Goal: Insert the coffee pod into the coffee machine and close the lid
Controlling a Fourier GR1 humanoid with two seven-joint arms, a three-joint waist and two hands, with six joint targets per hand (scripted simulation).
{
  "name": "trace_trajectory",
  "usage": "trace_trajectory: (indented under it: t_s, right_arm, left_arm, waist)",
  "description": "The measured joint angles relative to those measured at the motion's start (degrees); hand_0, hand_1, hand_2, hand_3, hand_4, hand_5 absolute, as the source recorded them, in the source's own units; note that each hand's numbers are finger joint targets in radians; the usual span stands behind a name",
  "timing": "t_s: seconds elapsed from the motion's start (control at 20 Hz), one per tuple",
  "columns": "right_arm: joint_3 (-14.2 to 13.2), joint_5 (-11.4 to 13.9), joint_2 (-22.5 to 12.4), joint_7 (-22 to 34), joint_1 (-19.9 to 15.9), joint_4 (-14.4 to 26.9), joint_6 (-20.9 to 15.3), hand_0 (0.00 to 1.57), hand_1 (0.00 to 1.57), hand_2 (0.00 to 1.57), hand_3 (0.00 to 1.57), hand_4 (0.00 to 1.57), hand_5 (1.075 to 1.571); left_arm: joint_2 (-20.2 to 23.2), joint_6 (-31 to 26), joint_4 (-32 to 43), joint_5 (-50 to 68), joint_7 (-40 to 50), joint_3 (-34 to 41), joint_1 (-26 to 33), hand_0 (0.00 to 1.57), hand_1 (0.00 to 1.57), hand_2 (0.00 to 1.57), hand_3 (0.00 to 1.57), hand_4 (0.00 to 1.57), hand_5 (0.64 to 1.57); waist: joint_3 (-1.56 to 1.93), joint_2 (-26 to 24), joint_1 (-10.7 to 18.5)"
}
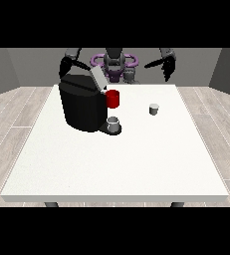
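Note:
A black coffee machine (81,105) stands on the left half of the white table (111,164), its grey lid (98,77) tilted up and open. The coffee pod (154,109), a small pale grey cup shape, sits upright on the table to the right of the machine. The hand at the view's right (168,67) hangs above the table's far edge, behind the pod and well apart from it, fingers relaxed and holding nothing. The hand at the view's left (66,65) is raised just behind the machine's top, open and holding nothing.
A red pod holder juts from the machine's right side. A small grey cup (114,123) rests on the machine's drip base. The robot's torso (114,63) is behind the far edge. Wooden floor surrounds the table.

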Motion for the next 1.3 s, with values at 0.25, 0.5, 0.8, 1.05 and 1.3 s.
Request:
trace_trajectory:
  t_s: [0.25,0.5,0.8,1.05,1.3]
  right_arm:
    - [2.66,1.75,1.67,0.99,-2.39,-0.8,-0.73,0.0,0.0,0.0,0.0,0.0,1.571]
    - [3.38,1.55,2.49,0.88,-4.9,0.14,-0.77,0.0,0.0,0.0,0.0,0.0,1.571]
    - [4.7,2.37,3.22,2.47,-8.79,1.17,-1.58,0.0,0.0,0.0,0.0,0.0,1.571]
    - [5.75,1.9,3.38,3.2,-10.26,1.26,-2.32,0.0,0.0,0.0,0.0,0.0,1.571]
    - [4.79,1.77,3.03,3.26,-12.45,4.48,-1.97,0.0,0.0,0.0,0.0,0.0,1.571]
  left_arm:
    - [4.21,-1.26,5.64,-2.62,2.89,2.24,-7.02,0.0,0.0,0.0,0.0,0.0,1.571]
    - [7.87,-3.04,11.27,-5.3,4.69,3.15,-13.03,0.0,0.0,0.0,0.0,0.0,1.571]
    - [9.69,-3.02,18.8,-9.76,3.97,2.57,-18.77,0.0,0.0,0.0,0.0,0.0,1.571]
    - [11.1,-1.88,26.16,-13.53,-0.2,2.5,-21.43,0.0,0.0,0.0,0.0,0.0,1.571]
    - [9.3,1.53,30.71,-18.03,-0.78,1.16,-24.52,0.76,0.76,0.88,0.62,0.0,1.571]
  waist:
    - [-0.01,2.95,-3.15]
    - [-0.01,6.59,-5.37]
    - [-0.03,11.34,-7.15]
    - [-0.03,14.07,-7.39]
    - [-0.02,13.84,-6.8]
